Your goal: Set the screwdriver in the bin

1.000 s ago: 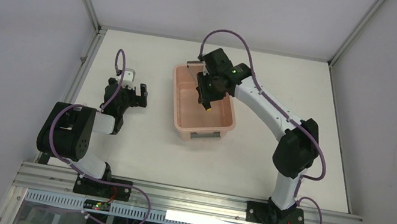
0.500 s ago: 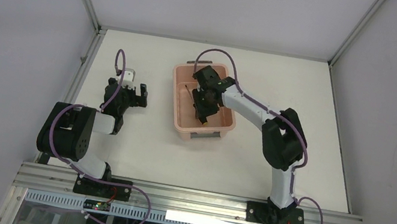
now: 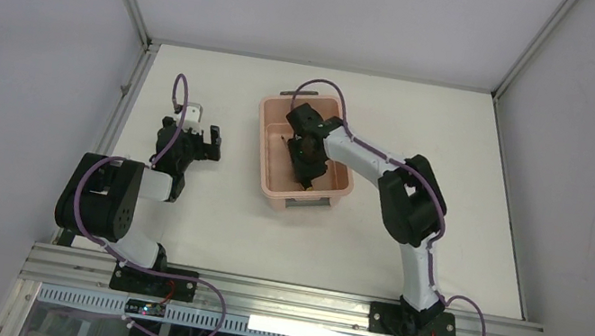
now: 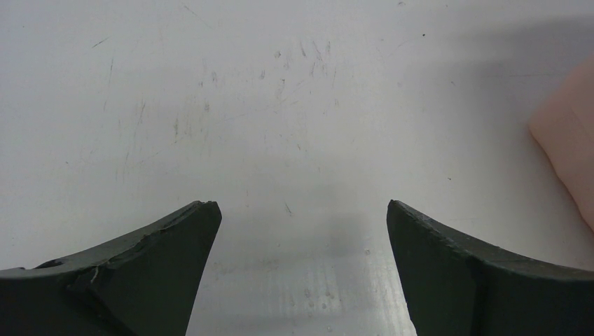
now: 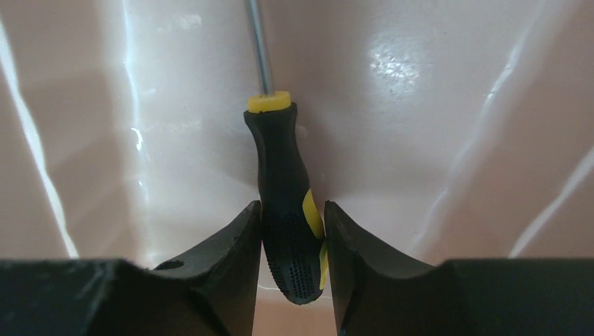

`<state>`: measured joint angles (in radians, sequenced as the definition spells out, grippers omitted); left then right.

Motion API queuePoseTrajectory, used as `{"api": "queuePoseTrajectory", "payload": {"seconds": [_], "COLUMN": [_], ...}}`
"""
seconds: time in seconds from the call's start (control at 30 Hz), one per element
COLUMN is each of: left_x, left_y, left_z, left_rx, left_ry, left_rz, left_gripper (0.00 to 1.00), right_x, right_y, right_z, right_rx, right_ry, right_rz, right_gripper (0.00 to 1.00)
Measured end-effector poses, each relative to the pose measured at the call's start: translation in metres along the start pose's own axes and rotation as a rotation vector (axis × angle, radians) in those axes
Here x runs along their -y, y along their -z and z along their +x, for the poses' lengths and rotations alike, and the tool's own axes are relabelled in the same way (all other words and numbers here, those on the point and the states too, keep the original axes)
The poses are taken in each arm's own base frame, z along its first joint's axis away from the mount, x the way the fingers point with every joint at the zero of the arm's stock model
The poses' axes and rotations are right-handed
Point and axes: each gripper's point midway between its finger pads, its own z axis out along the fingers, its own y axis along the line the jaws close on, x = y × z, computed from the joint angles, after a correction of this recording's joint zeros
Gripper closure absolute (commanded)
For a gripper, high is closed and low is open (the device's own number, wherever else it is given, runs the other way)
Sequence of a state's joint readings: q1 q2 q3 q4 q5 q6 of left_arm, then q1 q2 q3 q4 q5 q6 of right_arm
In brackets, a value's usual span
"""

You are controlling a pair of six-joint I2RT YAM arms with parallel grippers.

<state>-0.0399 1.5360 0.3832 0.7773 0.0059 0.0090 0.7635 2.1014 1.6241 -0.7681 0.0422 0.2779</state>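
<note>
The salmon-pink bin (image 3: 263, 137) stands at the table's middle. My right gripper (image 3: 308, 159) is down inside it, shut on the screwdriver's black and yellow handle. In the right wrist view the screwdriver (image 5: 282, 175) sits between the fingers of the gripper (image 5: 293, 210), its thin metal shaft pointing away over the bin's pink floor (image 5: 420, 126). In the top view the gripper hides part of the screwdriver. My left gripper (image 3: 200, 139) is open and empty over bare table, left of the bin; it shows wide open in the left wrist view (image 4: 301, 210).
A corner of the bin (image 4: 569, 136) shows at the right edge of the left wrist view. The table is bordered by metal rails at the left edge (image 3: 125, 94) and by grey enclosure walls.
My right gripper has dropped lower into the bin with the screwdriver, and the right arm's elbow has folded in toward the bin. The left arm has not moved.
</note>
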Motion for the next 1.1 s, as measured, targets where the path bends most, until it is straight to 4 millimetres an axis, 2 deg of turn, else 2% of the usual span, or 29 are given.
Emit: {"api": "queuePoseTrajectory", "payload": {"seconds": [0.13, 0.27, 0.3, 0.33, 0.47, 0.5, 0.6, 0.73, 0.83, 0.93, 1.03, 1.1], "left_x": [0.000, 0.000, 0.000, 0.000, 0.000, 0.000, 0.000, 0.000, 0.000, 0.000, 0.000, 0.000], "left_y": [0.000, 0.000, 0.000, 0.000, 0.000, 0.000, 0.000, 0.000, 0.000, 0.000, 0.000, 0.000], "left_z": [0.000, 0.000, 0.000, 0.000, 0.000, 0.000, 0.000, 0.000, 0.000, 0.000, 0.000, 0.000], "left_rx": [0.000, 0.000, 0.000, 0.000, 0.000, 0.000, 0.000, 0.000, 0.000, 0.000, 0.000, 0.000], "left_ry": [0.000, 0.000, 0.000, 0.000, 0.000, 0.000, 0.000, 0.000, 0.000, 0.000, 0.000, 0.000], "left_rz": [0.000, 0.000, 0.000, 0.000, 0.000, 0.000, 0.000, 0.000, 0.000, 0.000, 0.000, 0.000], "left_gripper": [0.01, 0.01, 0.01, 0.01, 0.01, 0.01, 0.01, 0.01, 0.01, 0.01, 0.01, 0.01], "right_x": [0.000, -0.001, -0.002, -0.003, 0.005, 0.010, 0.048, 0.131, 0.199, 0.266, 0.288, 0.289], "right_y": [0.014, 0.055, 0.072, 0.091, 0.165, 0.177, 0.206, 0.216, 0.219, 0.232, 0.247, 0.255], "right_z": [-0.014, -0.040, -0.050, -0.061, -0.095, -0.099, -0.106, -0.102, -0.084, -0.051, -0.033, -0.023], "right_rx": [0.035, 0.135, 0.179, 0.229, 0.423, 0.453, 0.514, 0.507, 0.477, 0.446, 0.458, 0.473], "right_ry": [-0.003, 0.008, 0.015, 0.019, 0.024, 0.017, -0.037, -0.174, -0.297, -0.432, -0.480, -0.483], "right_rz": [0.014, 0.006, 0.002, -0.003, -0.005, 0.002, 0.072, 0.231, 0.345, 0.482, 0.560, 0.583], "right_gripper": [0.44, 0.20, 0.04, 0.01, 0.01, 0.01, 0.01, 0.01, 0.01, 0.01, 0.01, 0.01]}}
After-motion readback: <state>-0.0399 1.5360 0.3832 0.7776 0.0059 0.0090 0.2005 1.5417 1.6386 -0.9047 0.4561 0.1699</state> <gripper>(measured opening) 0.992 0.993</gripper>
